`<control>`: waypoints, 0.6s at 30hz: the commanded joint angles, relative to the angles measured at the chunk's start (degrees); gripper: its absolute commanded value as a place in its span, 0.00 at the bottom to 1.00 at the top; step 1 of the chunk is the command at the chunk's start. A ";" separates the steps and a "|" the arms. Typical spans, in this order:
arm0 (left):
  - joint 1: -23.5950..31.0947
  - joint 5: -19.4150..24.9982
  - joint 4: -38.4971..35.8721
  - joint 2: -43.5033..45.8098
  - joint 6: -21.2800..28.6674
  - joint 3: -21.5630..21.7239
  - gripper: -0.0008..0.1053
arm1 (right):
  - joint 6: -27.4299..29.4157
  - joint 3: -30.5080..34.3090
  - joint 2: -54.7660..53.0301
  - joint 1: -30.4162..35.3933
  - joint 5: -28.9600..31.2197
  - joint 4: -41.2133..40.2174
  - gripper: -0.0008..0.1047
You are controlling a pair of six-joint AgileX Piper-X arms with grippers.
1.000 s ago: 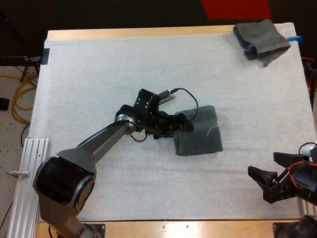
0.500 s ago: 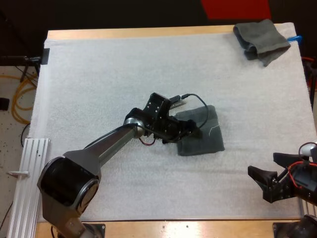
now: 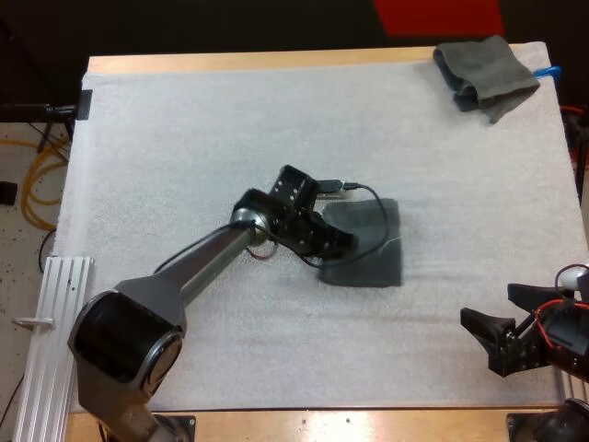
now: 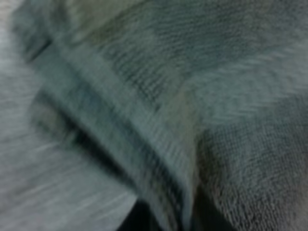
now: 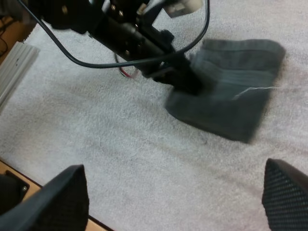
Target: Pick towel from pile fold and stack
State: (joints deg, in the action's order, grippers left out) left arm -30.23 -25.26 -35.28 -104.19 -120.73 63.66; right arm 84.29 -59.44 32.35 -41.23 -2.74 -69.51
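The folded towel [image 3: 373,260] lies at the middle of the white mat [image 3: 175,138] on the worktop [image 3: 276,61]; the left pincer [image 3: 337,247] sits low at its left edge, touching the cloth, and in the left wrist view the towel's layered fold lies right under it; that pincer is clamped on the cloth. The right pincer [image 3: 487,304] rests at the mat's near right corner, well apart from the folded towel, its fingers [image 5: 60,195] spread wide with nothing between them; a crumpled towel [image 3: 485,72] lies at the mat's far right corner.
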 commanded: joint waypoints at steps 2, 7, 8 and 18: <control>2.37 9.59 -10.96 1.87 10.03 2.90 0.01 | -0.56 -0.22 0.02 -0.10 -0.08 0.26 0.69; 8.09 21.03 -20.72 3.56 19.82 5.60 0.01 | -0.55 -0.22 0.02 -0.10 -0.36 0.26 0.69; 10.03 22.99 -22.49 4.01 21.39 5.66 0.01 | -0.55 -0.22 0.02 -0.10 -1.27 0.26 0.69; 26.80 32.51 -28.98 4.46 28.06 5.64 0.01 | -0.55 -0.22 0.02 -0.10 -2.70 0.26 0.69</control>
State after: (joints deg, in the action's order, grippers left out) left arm -3.52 5.97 -63.28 -100.41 -92.99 68.99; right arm 83.63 -59.44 32.35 -41.23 -4.97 -69.51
